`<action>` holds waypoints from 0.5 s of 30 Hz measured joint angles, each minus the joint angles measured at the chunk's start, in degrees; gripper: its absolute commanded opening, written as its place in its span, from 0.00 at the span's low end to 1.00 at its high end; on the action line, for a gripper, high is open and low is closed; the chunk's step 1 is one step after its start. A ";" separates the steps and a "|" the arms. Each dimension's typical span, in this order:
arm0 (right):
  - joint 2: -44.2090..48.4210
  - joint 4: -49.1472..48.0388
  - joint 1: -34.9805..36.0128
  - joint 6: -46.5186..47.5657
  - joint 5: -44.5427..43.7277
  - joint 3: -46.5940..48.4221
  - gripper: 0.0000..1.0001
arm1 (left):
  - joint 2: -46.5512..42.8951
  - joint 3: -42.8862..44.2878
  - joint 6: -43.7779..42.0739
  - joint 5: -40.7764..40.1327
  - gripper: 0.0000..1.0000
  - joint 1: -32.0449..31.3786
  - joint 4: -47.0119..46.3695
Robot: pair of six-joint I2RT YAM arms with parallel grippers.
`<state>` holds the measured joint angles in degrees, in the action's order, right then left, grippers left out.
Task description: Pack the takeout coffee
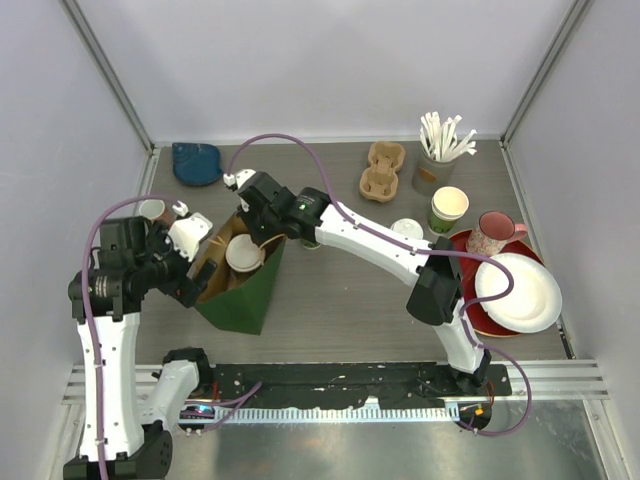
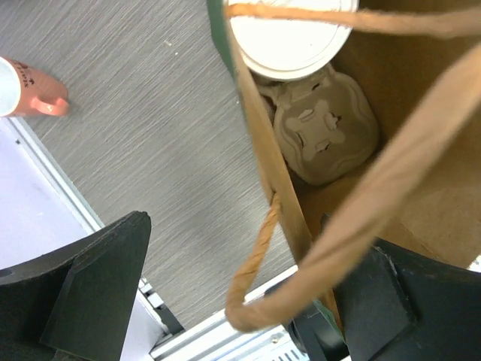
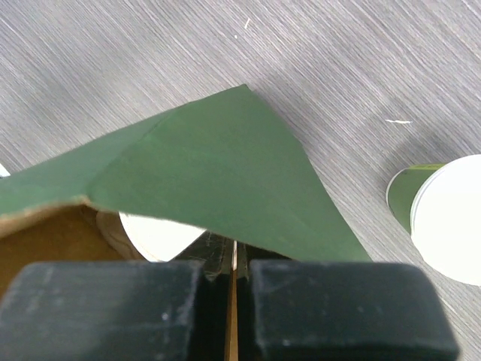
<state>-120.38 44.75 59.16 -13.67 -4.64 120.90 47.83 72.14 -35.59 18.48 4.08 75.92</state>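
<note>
White-walled cell, grey brushed desk (image 1: 350,300). On it, left of centre, a green paper bag (image 1: 245,295) with its mouth open upward. Far rim: the right claw (image 3: 233,259) is clamped flat on it, paper pinched between the fingers. Near side: the left claw (image 2: 240,297) gapes at full spread, astride the wall and a twine handle (image 2: 259,248), gripping nothing. At the bag's bottom lies a moulded carrier (image 2: 325,131). Inside too, up by the right claw, is the first lidded cup (image 1: 244,253); can't tell if it sits in a carrier pocket. Out on the desk stands the second lidded cup (image 3: 440,214), upright, near the bag but apart from it.

My read: half packed, and the step is drawing the near rim and twine handle aside with left while right holds the bag.
- Close left on the wall first, not only the handle, or the mouth folds.
- Keep right closed while left pulls.
- Take cup two by the body under the lid and keep it vertical.
- Lower it into the free pocket, clear of the handle loops.
</note>
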 measured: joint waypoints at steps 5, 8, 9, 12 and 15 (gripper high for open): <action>0.00 0.22 0.02 0.00 -0.20 0.94 0.01 | 1.92 7.26 2.45 4.39 1.00 -0.11 1.99; 0.00 0.66 0.02 0.02 -0.17 1.16 0.01 | 3.37 14.47 7.02 8.04 1.00 -0.11 2.12; 0.00 0.79 -0.02 0.02 -0.07 1.27 0.01 | 3.80 17.11 9.11 9.14 1.00 -0.11 1.90; 0.00 0.81 -0.02 0.02 0.39 1.42 0.01 | 4.42 21.99 14.84 11.08 1.00 -0.22 0.96; 0.00 0.83 -0.02 0.02 0.76 1.42 0.01 | 3.52 22.80 19.80 11.39 1.00 -0.22 0.46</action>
<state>-120.38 45.58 59.13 -13.65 -3.88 122.32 51.35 94.94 -15.79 29.87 3.86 76.38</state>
